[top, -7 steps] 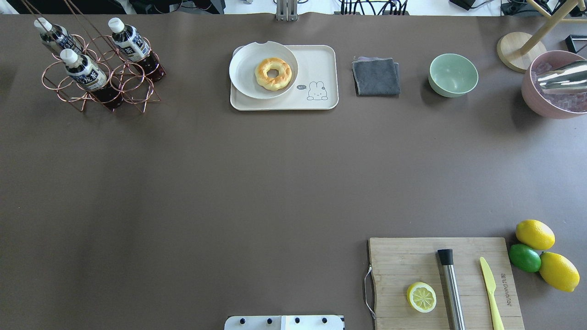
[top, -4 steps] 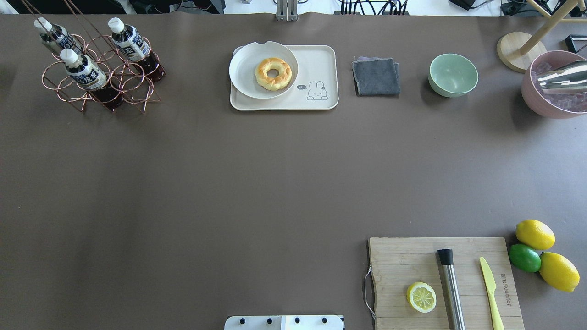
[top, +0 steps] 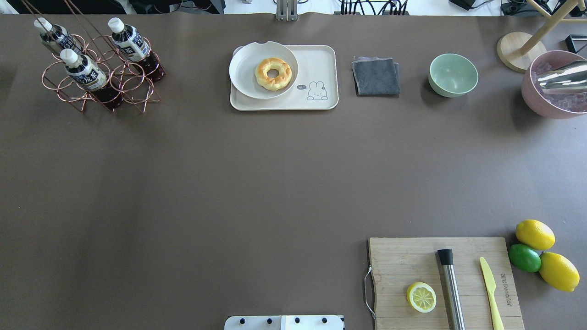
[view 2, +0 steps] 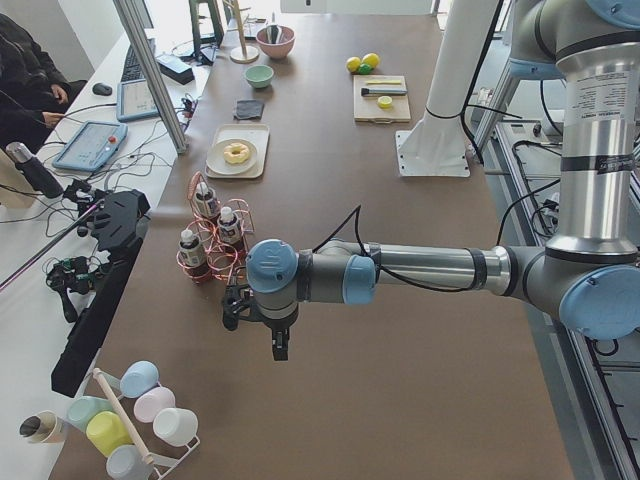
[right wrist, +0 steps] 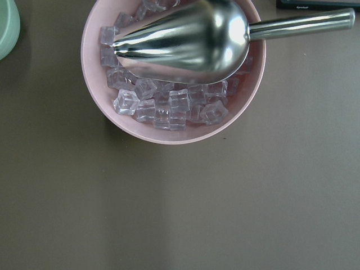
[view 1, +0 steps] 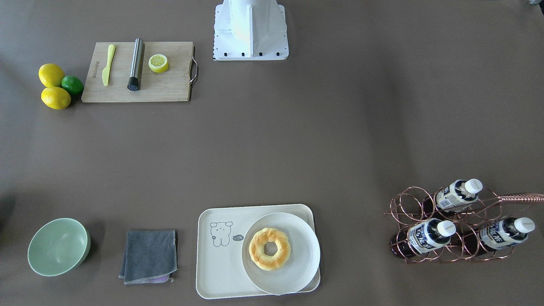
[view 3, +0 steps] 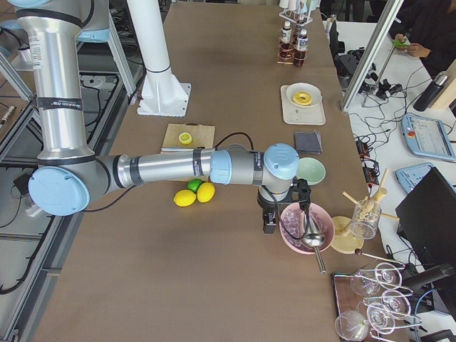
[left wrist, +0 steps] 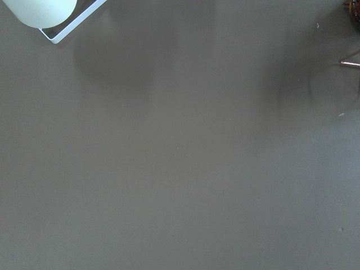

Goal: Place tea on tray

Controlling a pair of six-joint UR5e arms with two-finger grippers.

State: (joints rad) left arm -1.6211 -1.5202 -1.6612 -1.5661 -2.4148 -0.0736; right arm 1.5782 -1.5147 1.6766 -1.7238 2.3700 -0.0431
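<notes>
Three tea bottles (top: pixel 85 73) stood in a copper wire rack (top: pixel 137 94) at the far left corner of your table, white caps up. The cream tray (top: pixel 321 57) lay well to their right along the far edge. A white plate (top: pixel 242 71) with a doughnut (top: pixel 273 73) covered its left part, and the right part, with the small drawn animal, was bare. Your left gripper (view 2: pixel 278 345) hung over bare table just past the rack, towards the table's left end. Only the side camera caught it, so you could not tell whether its fingers were apart or together. Your right gripper (view 3: pixel 269 222) hung beside the pink bowl (right wrist: pixel 169 135) of ice holding a metal scoop (right wrist: pixel 185 39), its fingers equally unreadable.
</notes>
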